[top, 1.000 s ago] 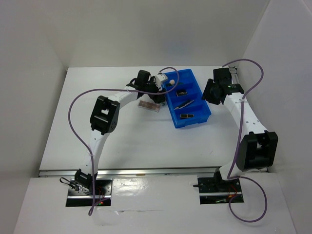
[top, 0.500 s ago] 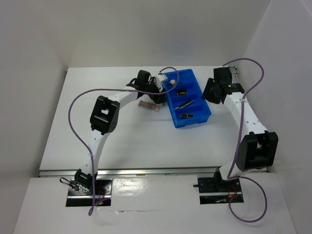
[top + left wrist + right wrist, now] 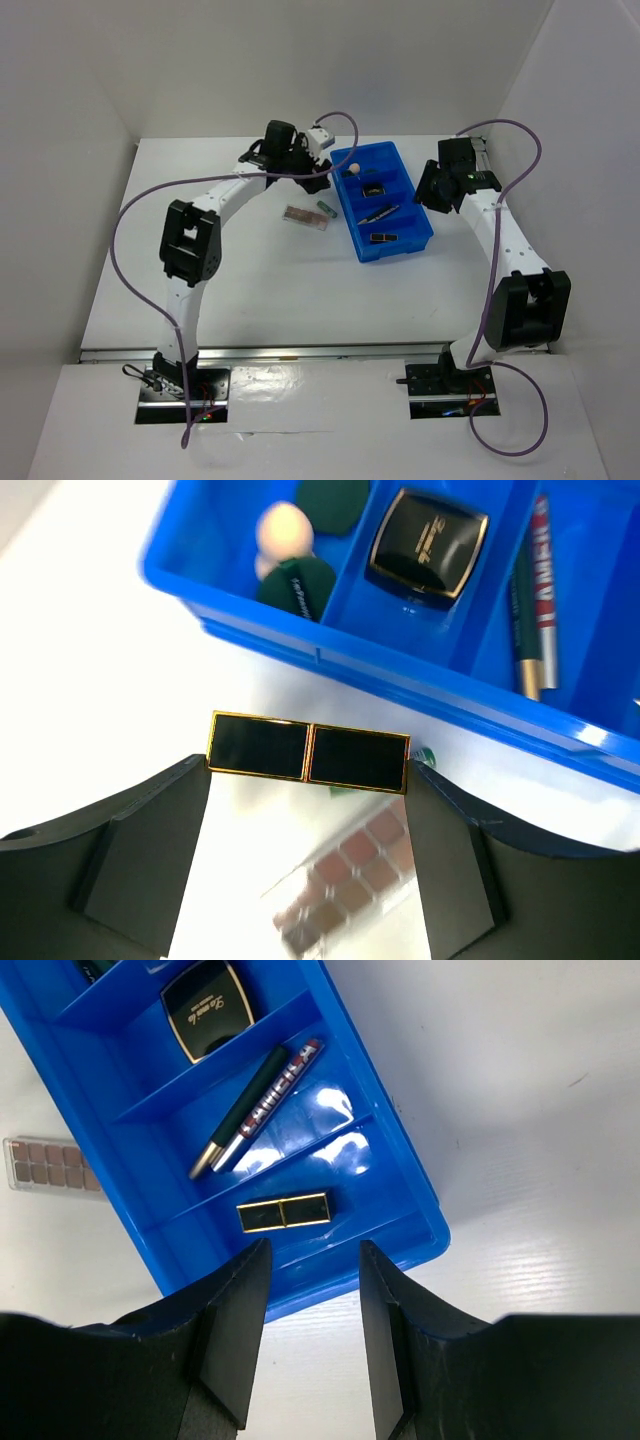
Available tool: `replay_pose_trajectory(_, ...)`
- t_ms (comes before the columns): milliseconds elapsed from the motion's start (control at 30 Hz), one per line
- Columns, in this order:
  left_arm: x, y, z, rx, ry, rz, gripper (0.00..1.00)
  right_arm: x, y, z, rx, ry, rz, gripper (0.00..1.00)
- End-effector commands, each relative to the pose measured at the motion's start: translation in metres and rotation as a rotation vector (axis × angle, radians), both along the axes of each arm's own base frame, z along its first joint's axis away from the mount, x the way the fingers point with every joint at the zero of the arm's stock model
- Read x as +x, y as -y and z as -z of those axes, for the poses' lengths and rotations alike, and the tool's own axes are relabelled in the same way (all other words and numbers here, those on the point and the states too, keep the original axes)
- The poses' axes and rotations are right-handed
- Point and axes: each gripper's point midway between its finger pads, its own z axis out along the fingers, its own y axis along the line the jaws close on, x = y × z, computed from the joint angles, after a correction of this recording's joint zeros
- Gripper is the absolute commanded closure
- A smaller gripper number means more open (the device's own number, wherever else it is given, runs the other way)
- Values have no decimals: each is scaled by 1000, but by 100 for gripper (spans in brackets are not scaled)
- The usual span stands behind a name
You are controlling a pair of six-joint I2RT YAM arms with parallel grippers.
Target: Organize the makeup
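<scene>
The left gripper (image 3: 310, 785) pinches 1 black-and-gold lipstick tube (image 3: 308, 752) end to end, just outside the blue tray (image 3: 330, 665). It looks ready for carrying over a compartment. The right gripper (image 3: 312, 1335) hovers, fingers parted, empty.

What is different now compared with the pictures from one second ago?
The left hand, gripping a black-and-gold lipstick tube, swung left, off the far corner of the blue tray, and its elbow shifted left too. This uncovered a small green object beside the palette. The right hand, the tray and its contents stayed put.
</scene>
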Motion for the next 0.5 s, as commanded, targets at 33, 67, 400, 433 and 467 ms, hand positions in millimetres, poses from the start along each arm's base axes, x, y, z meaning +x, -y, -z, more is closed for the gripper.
replay_pose_trajectory(33,-21,-13,-67,-20,51,-6,39,2,-3,-24,17,79,-13,52)
replay_pose_trajectory(67,-27,-12,-72,-36,34,-4,39,2,-4,-24,24,79,-6,52)
replay_pose_trajectory(400,-131,87,-109,-217,-149,178,43,-8,0,-37,11,126,28,52)
replay_pose_trajectory(433,-137,97,-113,-236,-147,199,43,-11,1,-44,13,145,28,52)
replay_pose_trajectory(467,-142,106,-107,-247,-182,198,43,-13,2,-43,12,146,42,52)
